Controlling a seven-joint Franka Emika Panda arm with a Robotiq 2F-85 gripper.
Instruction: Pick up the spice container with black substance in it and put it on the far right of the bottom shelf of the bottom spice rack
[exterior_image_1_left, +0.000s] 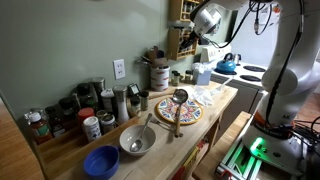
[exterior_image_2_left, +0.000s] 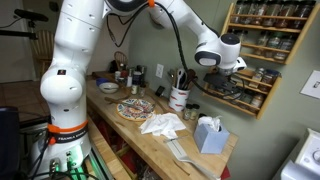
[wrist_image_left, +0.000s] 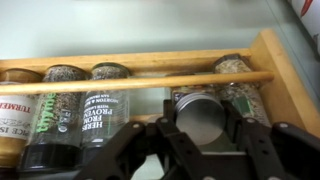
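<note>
In the wrist view my gripper is shut on a spice container with a round silver lid; its contents are hidden behind the lid. The container sits in a gap on a wooden tier of a spice rack, behind the front rail. A herb jar stands to its left and a speckled jar to its right, by the rack's side wall. In both exterior views the gripper is at the lower wall rack. I cannot tell which tier it is.
A second similar rack hangs above. More jars fill the tier's left part. On the counter are a patterned plate with a ladle, bowls, a utensil crock, a tissue box and spice jars.
</note>
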